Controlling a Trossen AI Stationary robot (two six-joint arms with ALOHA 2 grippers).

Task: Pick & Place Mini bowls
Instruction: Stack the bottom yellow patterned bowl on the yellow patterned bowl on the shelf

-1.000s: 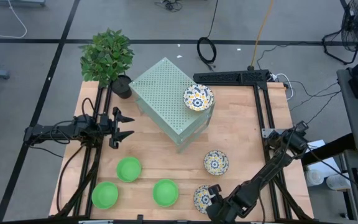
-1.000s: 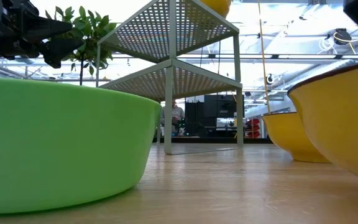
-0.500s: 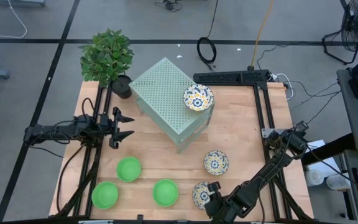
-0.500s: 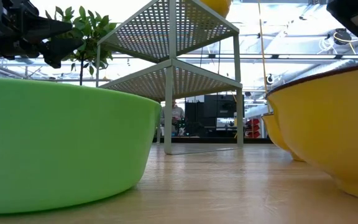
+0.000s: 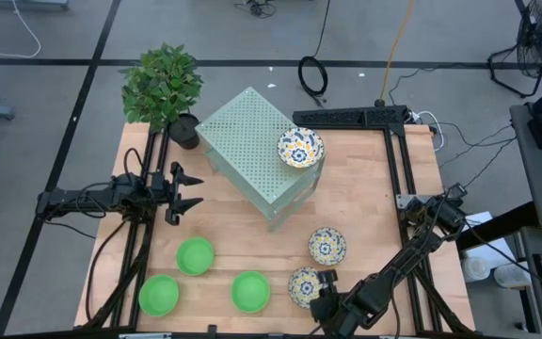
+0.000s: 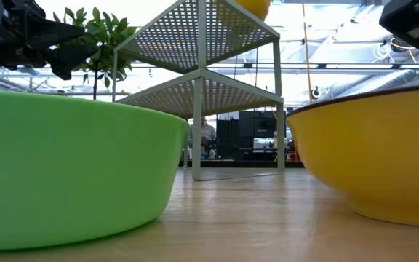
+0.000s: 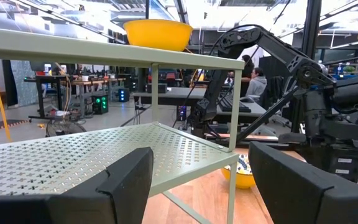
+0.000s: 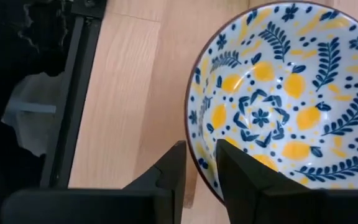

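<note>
A patterned bowl (image 5: 305, 286) sits near the table's (image 5: 365, 202) front edge, toward the right corner, its rim between the narrowed fingers of the right gripper (image 5: 324, 291), one finger (image 8: 174, 167) outside the wall and one inside. A second patterned bowl (image 5: 327, 246) lies just behind it. A third (image 5: 300, 148) rests on the perforated shelf (image 5: 248, 132) at the back. Three green bowls (image 5: 195, 255) cluster by the front left. The left gripper (image 5: 192, 188) hangs wide open over the left edge.
</note>
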